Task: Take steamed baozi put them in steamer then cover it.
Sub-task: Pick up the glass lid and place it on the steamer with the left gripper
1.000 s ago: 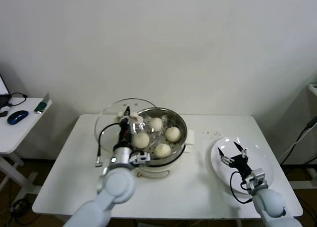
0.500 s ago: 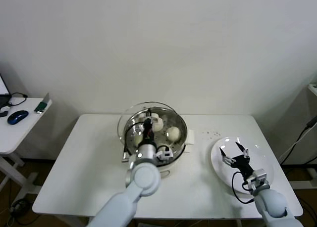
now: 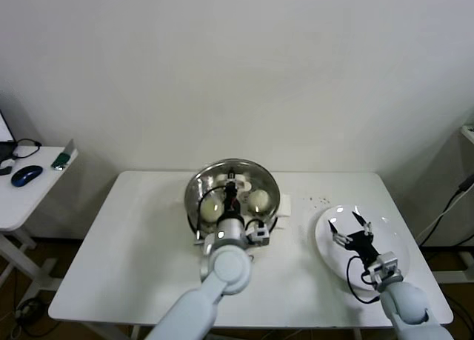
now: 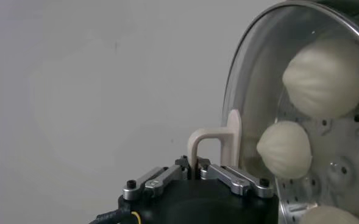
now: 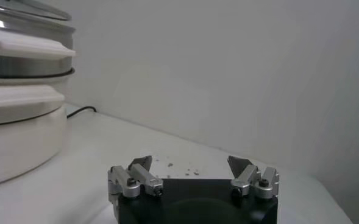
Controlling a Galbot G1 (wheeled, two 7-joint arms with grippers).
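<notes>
My left gripper, fingers clenched on the cover, holds it over the steamer at frame centre; next, seat and release. Right gripper idles released, lower right.

Left gripper clamped on cover handle (baozi behind glass)

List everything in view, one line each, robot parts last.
Round off-white dough buns: four, inside the steamer.
Shiny steel steamer on cream base: one, table centre.
Clear glass lid with cream bar handle: one, over the steamer.
Flat white plate: one, table's right side.
White table: one, under everything.
Left tool: one, black and silver, shut on the lid's handle.
Right tool: one, black, open over the plate.
</notes>
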